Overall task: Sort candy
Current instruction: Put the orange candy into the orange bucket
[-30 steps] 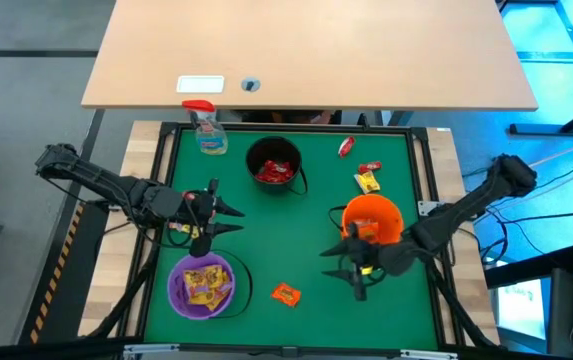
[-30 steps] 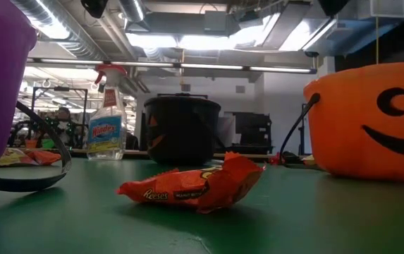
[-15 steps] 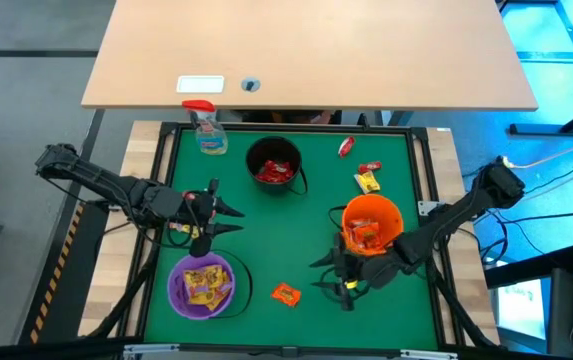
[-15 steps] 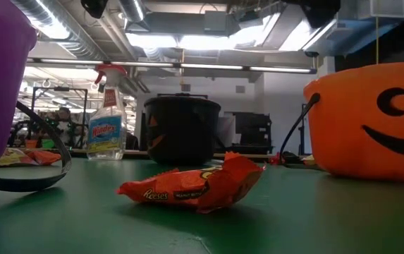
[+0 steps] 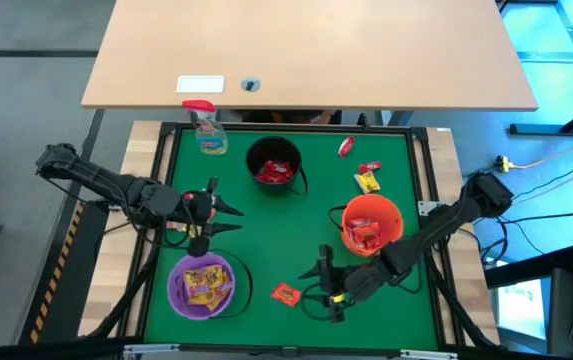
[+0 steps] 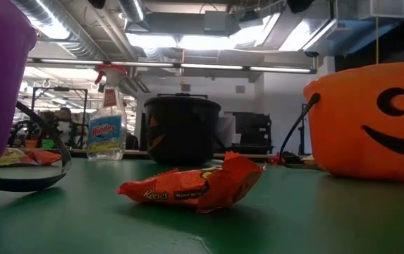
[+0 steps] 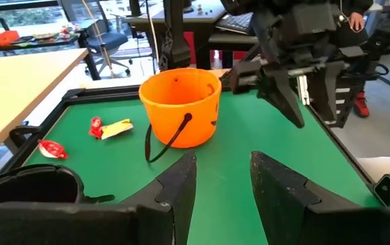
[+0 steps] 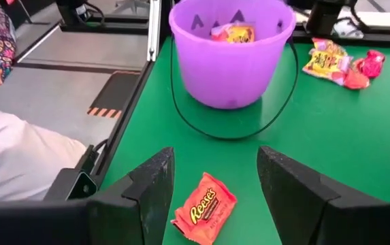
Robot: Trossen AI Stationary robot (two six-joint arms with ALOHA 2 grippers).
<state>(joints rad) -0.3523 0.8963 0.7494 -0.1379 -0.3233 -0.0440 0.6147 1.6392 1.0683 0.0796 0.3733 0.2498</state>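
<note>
Spread wide and holding nothing, the right gripper (image 5: 318, 288) hangs above the green table (image 5: 266, 225), just beside the orange Reese's packet (image 5: 285, 294), on the packet's orange-bucket side. From the wrist camera, its two dark fingers (image 8: 150, 187) stand either side of that packet (image 8: 204, 209), which lies flat on the felt.

Working outward from the Reese's packet: the orange pumpkin bucket (image 5: 370, 224) stands near it, toward the table's far right, with red and orange sweets inside. The purple bucket (image 5: 203, 285) sits near the packet on the opposite side, holding yellow wrapped candy (image 5: 206, 284). A few more yellow and red sweets (image 8: 335, 60) lie on the felt just beside the purple bucket, away from the packet.

Farther from the packet, toward the back edge, is the black bucket (image 5: 274, 165) with red candies in it. Beyond the orange bucket lie a yellow packet (image 5: 367, 182) and two loose red sweets (image 5: 346, 148). A clear spray bottle (image 5: 206, 128) with a red top stands well apart from the packet, in the back corner next to the black bucket.

The left gripper (image 5: 227, 218) hovers above the purple bucket's far side, fingers parted and empty.
</note>
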